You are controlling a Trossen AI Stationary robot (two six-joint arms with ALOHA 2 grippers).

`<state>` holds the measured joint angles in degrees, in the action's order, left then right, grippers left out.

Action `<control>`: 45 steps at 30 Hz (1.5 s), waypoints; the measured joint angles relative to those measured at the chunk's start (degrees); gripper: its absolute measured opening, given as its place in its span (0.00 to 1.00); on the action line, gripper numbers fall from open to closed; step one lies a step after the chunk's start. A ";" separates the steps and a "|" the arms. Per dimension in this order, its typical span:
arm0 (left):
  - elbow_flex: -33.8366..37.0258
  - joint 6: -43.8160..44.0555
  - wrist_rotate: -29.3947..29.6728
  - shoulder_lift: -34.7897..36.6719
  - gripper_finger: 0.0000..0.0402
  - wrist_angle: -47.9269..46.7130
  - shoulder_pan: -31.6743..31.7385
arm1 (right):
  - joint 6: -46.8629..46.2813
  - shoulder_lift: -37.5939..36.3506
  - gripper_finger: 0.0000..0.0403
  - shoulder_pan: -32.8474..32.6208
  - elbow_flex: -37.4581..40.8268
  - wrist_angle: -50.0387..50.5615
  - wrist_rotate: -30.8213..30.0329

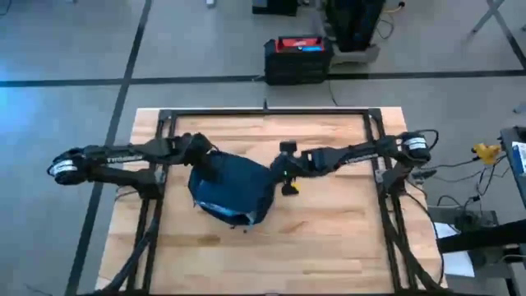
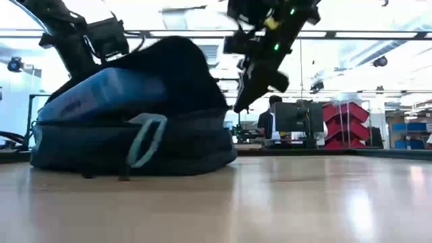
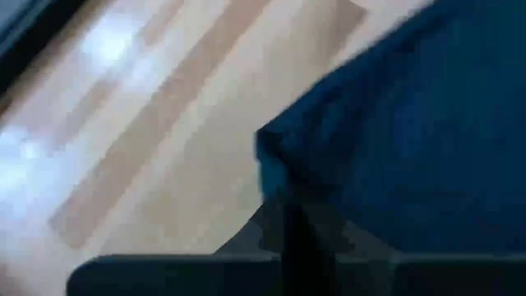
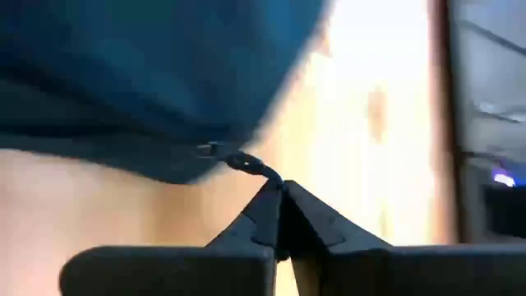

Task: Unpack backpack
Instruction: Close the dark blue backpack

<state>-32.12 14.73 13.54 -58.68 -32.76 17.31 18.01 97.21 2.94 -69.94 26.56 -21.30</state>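
Note:
The dark navy backpack (image 1: 232, 194) lies on the wooden table (image 1: 329, 247) near its middle, with its broad underside on the wood (image 2: 128, 158). My left gripper (image 1: 207, 166) is at the backpack's far left part and is shut on its fabric. My right gripper (image 1: 276, 178) is at the backpack's right edge and is shut on a small dark zipper pull (image 4: 246, 164). In the low view the backpack's top (image 2: 177, 47) rises to a peak between the two arms. My left gripper pinches a corner-like fold of the backpack's navy fabric (image 3: 275, 177) between its two fingers. How many layers it has I cannot tell. The rest of the backpack rests on the table. My right gripper pinches the zipper pull's free end (image 4: 265, 174) at its fingertips (image 4: 261, 205). It comes from the table's right side, slanting down. The pull stretches from the fingers to the backpack's edge (image 4: 205, 150), and the backpack stays on the table.
A black metal frame (image 1: 271, 113) runs along the table's far edge and down both sides. Bare wood lies in front of the backpack (image 1: 271, 263). A black and red case (image 1: 297, 57) stands on the floor beyond the table. A person (image 2: 271, 118) sits far behind.

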 joint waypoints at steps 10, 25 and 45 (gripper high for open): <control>-6.67 -2.28 -1.66 6.72 0.00 1.68 -11.78 | 10.50 -0.02 0.00 6.59 0.35 -8.00 -0.91; -8.45 -12.75 -1.00 -2.41 0.13 7.76 -1.90 | 10.04 -2.73 0.00 5.97 0.75 -2.89 -1.24; -6.46 -27.65 -18.90 -4.17 0.36 34.17 -6.39 | 4.42 -10.14 0.00 3.76 8.50 -1.50 -1.31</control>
<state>-38.58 -12.93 -5.36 -62.85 1.41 10.93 22.43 87.07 6.70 -61.43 25.06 -22.61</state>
